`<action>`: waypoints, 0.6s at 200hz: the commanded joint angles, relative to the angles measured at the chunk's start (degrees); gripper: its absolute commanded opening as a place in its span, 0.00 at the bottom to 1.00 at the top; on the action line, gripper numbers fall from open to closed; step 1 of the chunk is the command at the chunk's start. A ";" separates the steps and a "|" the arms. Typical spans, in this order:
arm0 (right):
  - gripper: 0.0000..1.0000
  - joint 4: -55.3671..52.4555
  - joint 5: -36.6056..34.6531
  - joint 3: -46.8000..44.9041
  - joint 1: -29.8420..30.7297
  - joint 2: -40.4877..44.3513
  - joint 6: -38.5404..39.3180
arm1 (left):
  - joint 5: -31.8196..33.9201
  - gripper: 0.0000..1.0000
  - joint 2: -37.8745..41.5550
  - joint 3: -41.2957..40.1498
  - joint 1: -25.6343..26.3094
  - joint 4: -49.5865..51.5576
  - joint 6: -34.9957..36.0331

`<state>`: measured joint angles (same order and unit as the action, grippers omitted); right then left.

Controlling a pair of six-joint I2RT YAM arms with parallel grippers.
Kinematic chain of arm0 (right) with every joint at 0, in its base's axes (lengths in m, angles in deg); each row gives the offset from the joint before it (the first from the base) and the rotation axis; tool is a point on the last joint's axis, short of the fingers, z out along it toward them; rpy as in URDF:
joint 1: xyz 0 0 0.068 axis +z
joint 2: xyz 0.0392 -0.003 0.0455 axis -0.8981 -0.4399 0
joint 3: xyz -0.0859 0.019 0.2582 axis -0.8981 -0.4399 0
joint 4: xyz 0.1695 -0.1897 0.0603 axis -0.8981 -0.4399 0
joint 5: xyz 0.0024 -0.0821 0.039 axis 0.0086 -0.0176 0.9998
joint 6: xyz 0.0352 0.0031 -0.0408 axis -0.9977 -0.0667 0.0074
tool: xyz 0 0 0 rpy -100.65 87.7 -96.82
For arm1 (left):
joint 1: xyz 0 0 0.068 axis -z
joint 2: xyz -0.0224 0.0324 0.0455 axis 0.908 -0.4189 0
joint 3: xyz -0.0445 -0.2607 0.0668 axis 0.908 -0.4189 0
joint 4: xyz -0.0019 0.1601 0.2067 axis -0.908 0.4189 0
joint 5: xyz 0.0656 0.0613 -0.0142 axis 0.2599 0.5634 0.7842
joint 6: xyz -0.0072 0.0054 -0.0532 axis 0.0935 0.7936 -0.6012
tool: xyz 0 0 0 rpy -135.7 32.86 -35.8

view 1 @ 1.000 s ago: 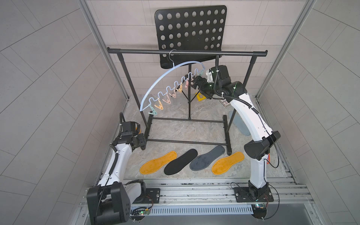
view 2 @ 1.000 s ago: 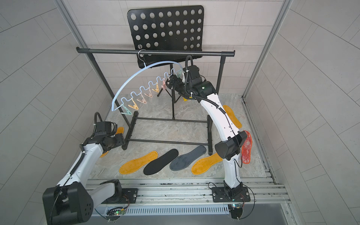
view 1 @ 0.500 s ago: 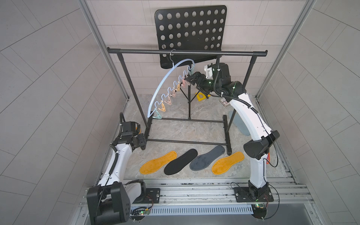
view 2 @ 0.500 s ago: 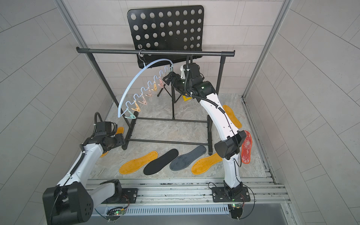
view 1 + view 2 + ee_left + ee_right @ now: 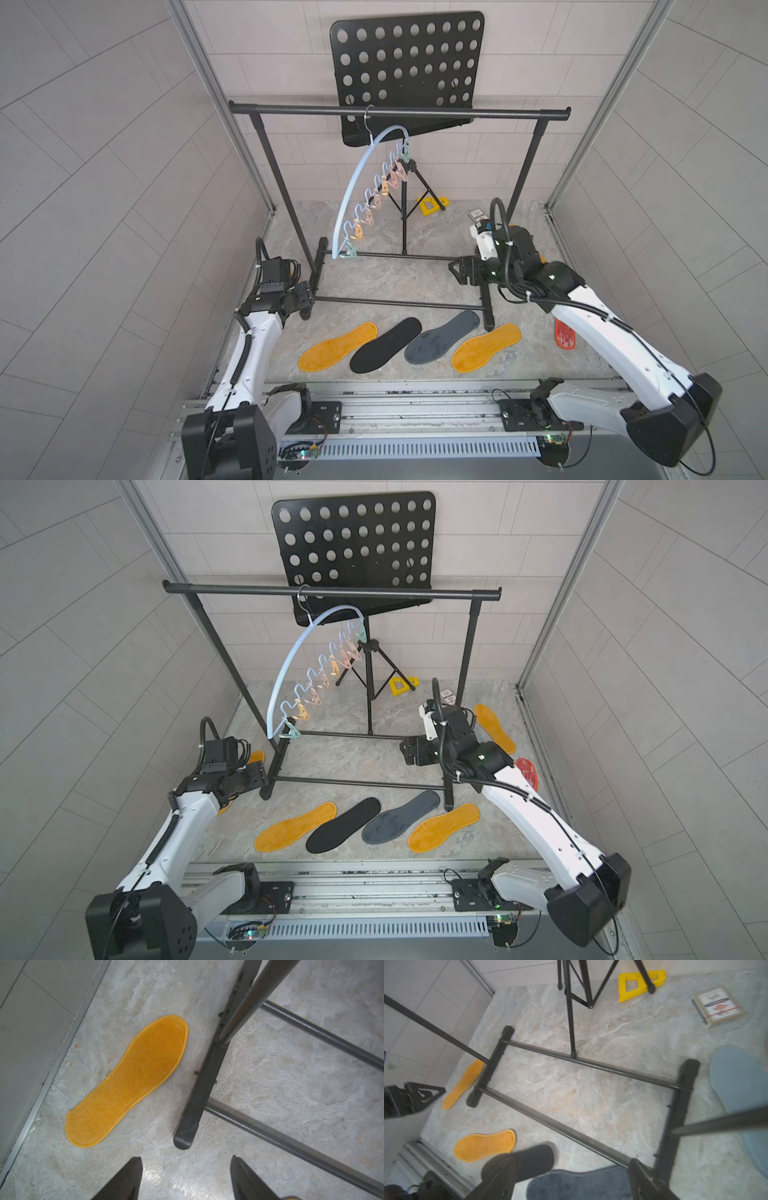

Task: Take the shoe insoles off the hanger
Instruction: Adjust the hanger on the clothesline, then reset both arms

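Hanger (image 5: 350,192) hangs tilted from the garment rack (image 5: 399,111). Every clip (image 5: 384,187) I can make out is bare, so the task looks done or very nearly.

The shoe insoles are all down on the desk. A row of four lies in front of the rack: yellow (image 5: 337,347), black (image 5: 385,345), dark grey (image 5: 441,337), yellow (image 5: 485,348). Red mesh one (image 5: 564,338) sits beside the right arm and pale blue one (image 5: 741,1093) by the rack's right foot. One more yellow (image 5: 128,1082) lies at the left foot and another (image 5: 493,728) further back on the right.

Left gripper (image 5: 185,1159): released, nothing between the jaws, low by the left foot. Right gripper (image 5: 571,1159): jaws apart and empty, low over the rack base.

My read is that what's left is check and retreat:
- confirm the far-end clips are empty, since they're small in both top views
- right arm sits close to the rack upright and base bars, so lift before swinging out
- don't drag the fingers across the black or grey insoles underneath
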<state>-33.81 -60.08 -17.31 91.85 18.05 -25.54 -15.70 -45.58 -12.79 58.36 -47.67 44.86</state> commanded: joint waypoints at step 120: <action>0.92 33.09 -30.00 -44.35 -18.39 24.35 11.01 | -0.56 0.80 -4.70 -21.15 1.52 -58.93 8.12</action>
<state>-13.55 -88.67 -58.49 77.12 43.43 -16.93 -13.78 -48.91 -29.29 59.87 -86.03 49.06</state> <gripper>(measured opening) 0.915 0.800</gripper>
